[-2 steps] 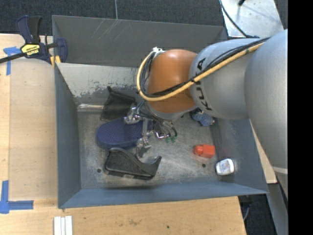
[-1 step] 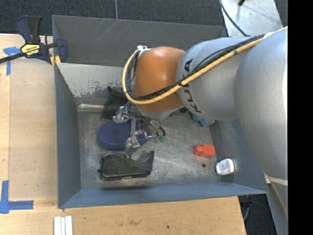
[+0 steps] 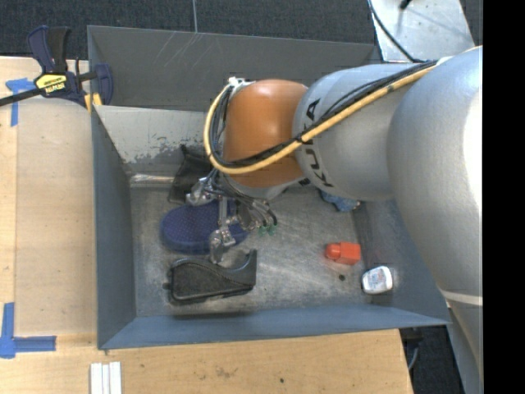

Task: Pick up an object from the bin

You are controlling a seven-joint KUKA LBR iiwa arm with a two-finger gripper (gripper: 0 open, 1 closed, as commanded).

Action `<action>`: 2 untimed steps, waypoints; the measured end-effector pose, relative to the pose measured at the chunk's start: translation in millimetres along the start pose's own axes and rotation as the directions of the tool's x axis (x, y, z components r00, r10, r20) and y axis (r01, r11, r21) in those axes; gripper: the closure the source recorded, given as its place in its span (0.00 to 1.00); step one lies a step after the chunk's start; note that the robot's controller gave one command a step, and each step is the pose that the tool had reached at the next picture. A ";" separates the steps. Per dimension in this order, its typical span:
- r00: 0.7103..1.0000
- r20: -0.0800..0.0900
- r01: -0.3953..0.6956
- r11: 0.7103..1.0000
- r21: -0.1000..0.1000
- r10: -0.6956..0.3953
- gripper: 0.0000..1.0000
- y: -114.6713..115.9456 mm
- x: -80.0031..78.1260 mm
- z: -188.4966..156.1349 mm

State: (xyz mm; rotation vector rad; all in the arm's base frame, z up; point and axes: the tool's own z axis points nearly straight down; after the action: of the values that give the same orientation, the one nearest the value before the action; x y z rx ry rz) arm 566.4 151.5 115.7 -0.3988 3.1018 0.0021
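Note:
My gripper (image 3: pixel 220 245) hangs low in the left half of the bin, under the arm's orange cover. Its metal fingers reach down at the right edge of a dark blue rounded thing (image 3: pixel 184 226) and just above a flat black pouch-like thing (image 3: pixel 209 280) near the front wall. One fingertip stands close to the black thing's upper edge. I see nothing clearly between the fingers. Behind the gripper, a black thing (image 3: pixel 187 175) lies against the back wall, partly hidden by the arm.
An orange-red block (image 3: pixel 342 253) lies to the right on the bin floor. A small white and blue thing (image 3: pixel 377 280) rests by the front right corner. A bit of blue cloth-like stuff (image 3: pixel 340 203) peeks out under the arm.

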 end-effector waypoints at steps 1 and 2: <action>0.883 0.003 -0.469 0.883 0.000 0.469 0.00 4.6 -14.0 40.9; 0.884 0.009 -0.467 0.884 -0.002 0.467 1.00 4.3 -15.4 39.4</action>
State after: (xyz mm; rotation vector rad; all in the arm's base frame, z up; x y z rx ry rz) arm 580.7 159.7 76.5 0.3578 3.0988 0.0090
